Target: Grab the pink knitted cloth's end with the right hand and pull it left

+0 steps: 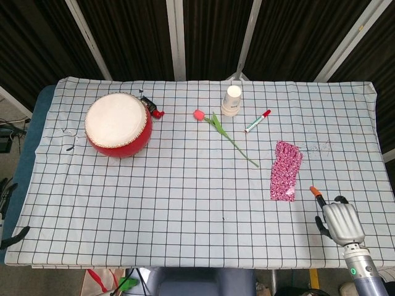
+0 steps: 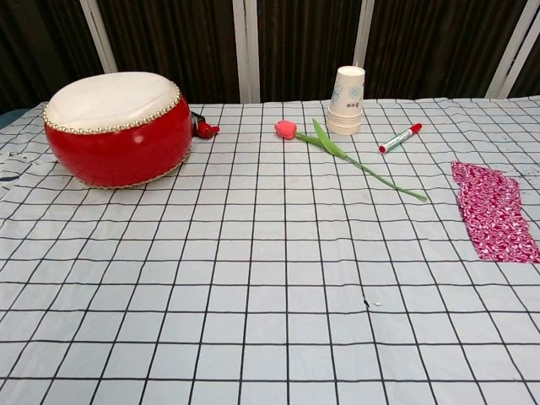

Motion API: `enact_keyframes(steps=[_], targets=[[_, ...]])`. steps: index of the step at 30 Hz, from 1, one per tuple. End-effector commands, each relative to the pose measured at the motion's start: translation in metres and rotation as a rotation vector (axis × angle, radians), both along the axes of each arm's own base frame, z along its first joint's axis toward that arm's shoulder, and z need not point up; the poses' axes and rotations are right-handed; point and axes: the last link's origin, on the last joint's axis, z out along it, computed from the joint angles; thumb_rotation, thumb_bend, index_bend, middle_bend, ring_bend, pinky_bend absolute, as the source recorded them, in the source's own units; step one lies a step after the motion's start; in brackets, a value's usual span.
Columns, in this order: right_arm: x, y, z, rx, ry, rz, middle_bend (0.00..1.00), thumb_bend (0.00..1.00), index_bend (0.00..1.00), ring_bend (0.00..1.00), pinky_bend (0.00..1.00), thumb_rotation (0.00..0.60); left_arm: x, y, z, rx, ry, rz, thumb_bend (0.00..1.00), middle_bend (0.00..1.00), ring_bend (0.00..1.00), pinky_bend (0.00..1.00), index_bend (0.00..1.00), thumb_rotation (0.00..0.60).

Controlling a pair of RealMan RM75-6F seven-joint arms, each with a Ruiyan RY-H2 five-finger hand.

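The pink knitted cloth (image 1: 286, 171) lies flat on the checked tablecloth at the right, its long side running away from me; the chest view also shows the cloth (image 2: 494, 211). My right hand (image 1: 336, 222) hovers at the table's front right, just right of the cloth's near end and apart from it. It holds nothing; an orange-tipped finger (image 1: 315, 192) points toward the cloth. Dark fingers of my left hand (image 1: 13, 237) peek in at the left edge, above the table's side. The chest view shows neither hand.
A red drum (image 1: 118, 124) stands at the back left. A pink tulip with a long green stem (image 1: 226, 134), stacked paper cups (image 1: 232, 100) and a red marker (image 1: 257, 121) lie behind and left of the cloth. The table's front edge (image 1: 247, 266) is close to my right hand.
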Motion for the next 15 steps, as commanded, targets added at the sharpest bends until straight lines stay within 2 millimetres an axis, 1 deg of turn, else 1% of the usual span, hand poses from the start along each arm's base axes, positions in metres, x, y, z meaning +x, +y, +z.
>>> enact_keyframes(steps=[1,5,7,13,15], targets=[[0.0,-0.009,-0.011,0.041,0.039,-0.009,0.79,0.6,0.18,0.71,0.35,0.6,0.0,0.001,0.0,-0.001,0.001,0.001,0.25,0.0,0.0,0.02,0.12,0.6],[0.0,-0.014,-0.021,0.074,0.078,-0.013,0.8,0.64,0.18,0.72,0.35,0.6,-0.001,0.001,0.0,0.001,0.002,0.003,0.25,0.0,0.0,0.02,0.12,0.6],[0.0,-0.017,-0.025,0.087,0.093,-0.015,0.81,0.66,0.18,0.72,0.37,0.6,-0.001,0.001,0.0,0.002,0.002,0.005,0.25,0.0,0.0,0.02,0.12,0.6],[0.004,-0.025,-0.035,0.113,0.139,-0.002,0.81,0.66,0.19,0.72,0.39,0.6,-0.001,0.002,0.0,0.001,0.005,0.004,0.25,0.0,0.0,0.02,0.12,0.6],[0.005,-0.027,-0.038,0.123,0.151,0.0,0.81,0.66,0.19,0.72,0.43,0.6,-0.001,0.002,0.0,0.002,0.006,0.006,0.25,0.0,0.0,0.02,0.12,0.6]])
